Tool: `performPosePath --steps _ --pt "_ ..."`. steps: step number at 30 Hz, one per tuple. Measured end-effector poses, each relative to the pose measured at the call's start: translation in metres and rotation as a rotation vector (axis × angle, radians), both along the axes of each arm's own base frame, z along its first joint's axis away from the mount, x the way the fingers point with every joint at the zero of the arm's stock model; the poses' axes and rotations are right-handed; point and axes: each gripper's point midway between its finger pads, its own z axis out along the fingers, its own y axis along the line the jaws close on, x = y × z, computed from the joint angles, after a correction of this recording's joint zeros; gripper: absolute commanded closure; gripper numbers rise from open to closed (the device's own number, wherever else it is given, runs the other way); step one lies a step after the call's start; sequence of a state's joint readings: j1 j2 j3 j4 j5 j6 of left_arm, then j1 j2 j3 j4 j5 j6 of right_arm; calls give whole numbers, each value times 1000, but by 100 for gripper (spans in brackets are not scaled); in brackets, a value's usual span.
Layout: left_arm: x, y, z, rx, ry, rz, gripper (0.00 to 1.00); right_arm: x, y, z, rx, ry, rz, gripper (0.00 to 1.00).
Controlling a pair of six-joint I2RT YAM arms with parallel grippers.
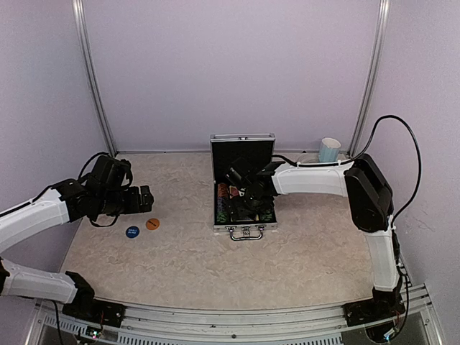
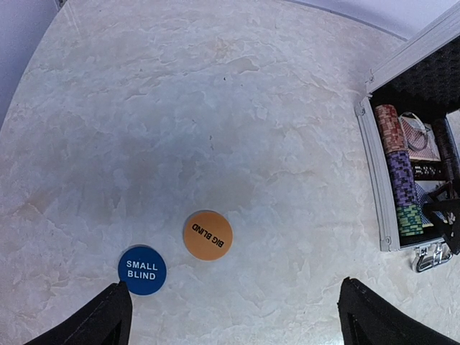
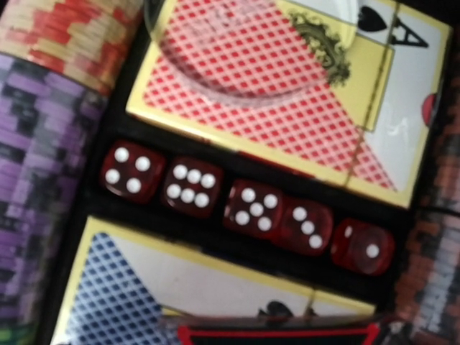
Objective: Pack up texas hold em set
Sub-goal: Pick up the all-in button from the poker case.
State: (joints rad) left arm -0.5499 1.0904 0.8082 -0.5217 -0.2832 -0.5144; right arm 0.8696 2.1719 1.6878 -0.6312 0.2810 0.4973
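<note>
Judging by the small silver briefcase [image 1: 262, 226], well along but not finished. Lies open, lid [image 1: 242, 151] upright at the back. Holds chip rows [image 2: 399, 180] down its left side, a red-backed deck [image 3: 287, 93] and a blue-backed deck [image 3: 136, 287] in the middle, five red dice [image 3: 244, 208] in the slot between the decks, and a clear disc [image 3: 237, 57] resting on the red deck. Leaves two pieces outside: an orange Big Blind disc [image 2: 207, 235] and a blue Small Blind disc [image 2: 142, 270], near each other but apart, well to the left of the case. Shows the right gripper [image 1: 241, 195] down inside the case, jaws wide, nothing seen between them. Shows the left gripper [image 2: 236, 316] spread wide and empty, hovering by the two discs, left of the case. Probably needs both discs carried into the case, then the lid lowered and the front latches [image 1: 244, 233] fastened.
</note>
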Motion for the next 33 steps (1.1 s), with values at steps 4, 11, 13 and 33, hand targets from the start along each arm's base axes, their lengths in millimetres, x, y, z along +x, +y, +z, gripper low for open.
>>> performPosePath --steps 4,11,13,33 --pt "0 0 0 -1 1 -1 1 -2 1 0 15 8 -17 6" --pt "1 -2 1 -12 -5 -5 1 -11 6 0 32 55 -41 6" --pt "3 0 1 -16 -8 2 1 -12 10 2 34 63 -40 6" --pt "8 2 -4 -13 3 14 1 0 49 18 85 75 36 6"
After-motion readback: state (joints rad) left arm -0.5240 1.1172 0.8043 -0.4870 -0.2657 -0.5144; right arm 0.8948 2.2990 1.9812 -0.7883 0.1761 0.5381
